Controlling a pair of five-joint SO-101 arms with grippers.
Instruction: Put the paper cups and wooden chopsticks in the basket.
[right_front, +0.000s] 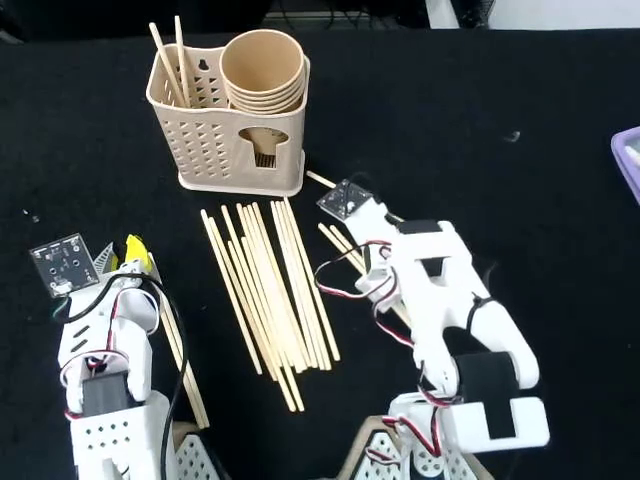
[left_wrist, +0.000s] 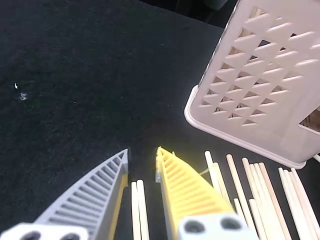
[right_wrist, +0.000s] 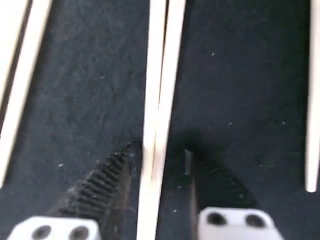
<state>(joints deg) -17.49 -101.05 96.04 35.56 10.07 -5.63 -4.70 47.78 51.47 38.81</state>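
The right gripper (right_wrist: 161, 149) stands spread, its dark serrated fingers (right_wrist: 107, 175) on either side of a pair of chopsticks (right_wrist: 159, 75) without pinching it. One finger appears to touch the pair, though the close view is too soft to confirm contact. The pair's long axis runs straight ahead along the fingers' own line, so closing would clamp the sticks across their width. In the high view this pair lies right of centre, slanting from upper left to lower right, partly under the white arm. The left gripper (left_wrist: 142, 151), at the lower left of the high view, is likewise spread, with one ribbed grey finger and one ribbed yellow. A second pair (left_wrist: 139, 212) lies on the table below, seen lengthwise through the gap, its ends short of the fingertips. Between the arms, at centre frame, lies the main pile (right_front: 270, 295) of slim, pale, straight wooden sticks, roughly parallel and running top to bottom with a slight lean. The basket (right_front: 215, 150), beige perforated plastic with two compartments, stands upper left of centre, beyond the pile's far ends; the left gripper is clearly nearer to it. The paper cups (right_front: 262, 65), smooth tan card, sit stacked in its right compartment. Two chopsticks (right_front: 172, 60) stand tilted in the left one. A matt black cloth (right_front: 500, 200) covers the table.
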